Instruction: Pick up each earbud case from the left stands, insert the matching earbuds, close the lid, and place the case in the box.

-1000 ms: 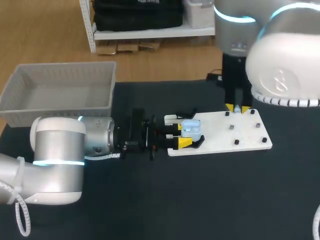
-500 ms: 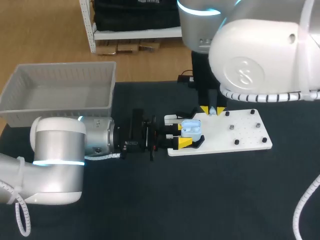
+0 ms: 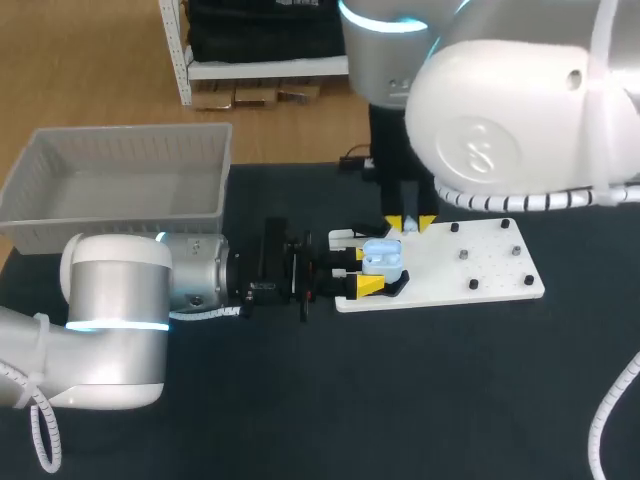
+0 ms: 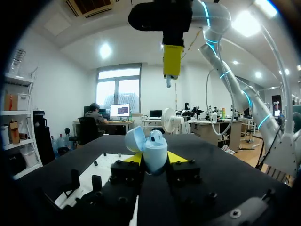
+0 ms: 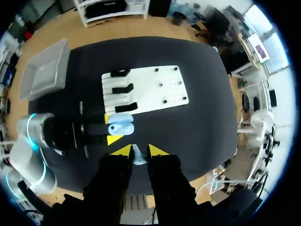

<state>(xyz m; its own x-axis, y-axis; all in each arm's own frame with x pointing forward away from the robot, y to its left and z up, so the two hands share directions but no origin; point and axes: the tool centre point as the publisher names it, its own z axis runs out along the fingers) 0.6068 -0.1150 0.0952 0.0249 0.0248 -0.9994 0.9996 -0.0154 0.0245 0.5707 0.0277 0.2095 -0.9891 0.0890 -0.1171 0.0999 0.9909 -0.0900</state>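
Left wrist view: left gripper [image 4: 155, 160] is pinching the pale blue earbud case [image 4: 153, 151] from both sides, its lid [image 4: 134, 139] standing open, above the left end of the white board [image 3: 480, 268]. Right gripper [image 4: 172, 70] is hanging over it w/ a small earbud [image 4: 168, 83] nipped between its yellow tips. Step in hand, I reckon: inserting the earbud. Next move is calling for a straight descent, bud lined up w/ a free socket, then release. One bud is already sitting inside. The box [image 3: 120, 190] is sitting behind-left, well apart.
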